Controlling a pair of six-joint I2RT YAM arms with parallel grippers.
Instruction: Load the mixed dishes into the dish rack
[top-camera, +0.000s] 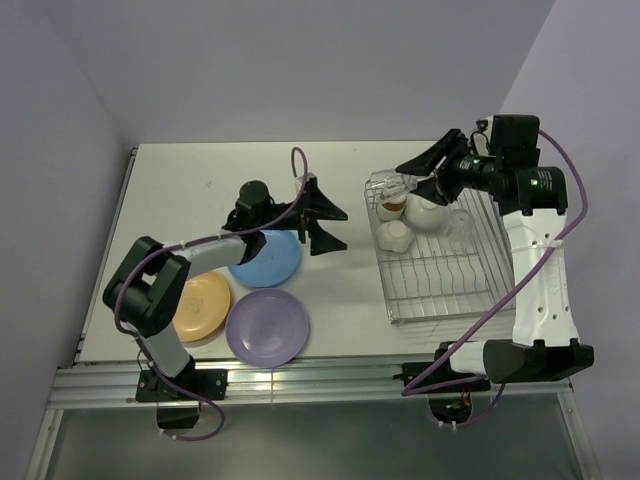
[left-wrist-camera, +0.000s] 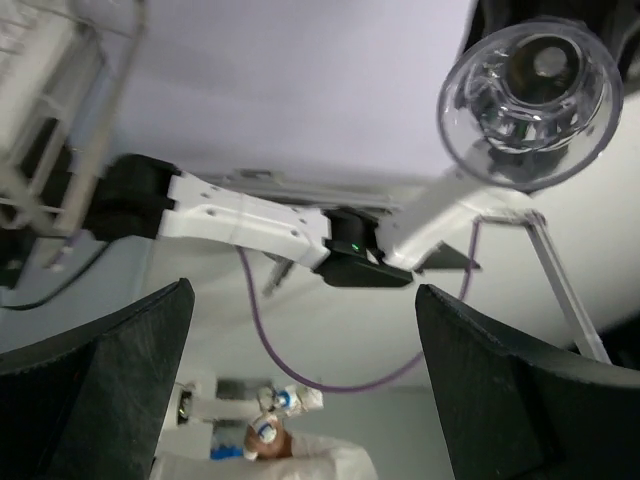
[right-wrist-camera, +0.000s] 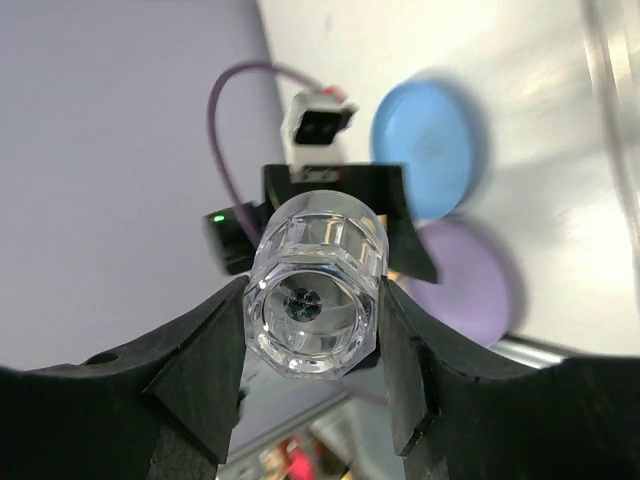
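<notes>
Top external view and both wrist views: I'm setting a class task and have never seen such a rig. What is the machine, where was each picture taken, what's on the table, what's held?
Two robot arms stand at a table, each ending in a two-finger gripper. One picture looks down from above; the others come from a camera on each wrist. On the table lie a blue plate, an orange-yellow plate and a purple plate, beside a wire dish rack holding a white bowl. The right gripper holds a clear glass; the left gripper is open and empty.
</notes>
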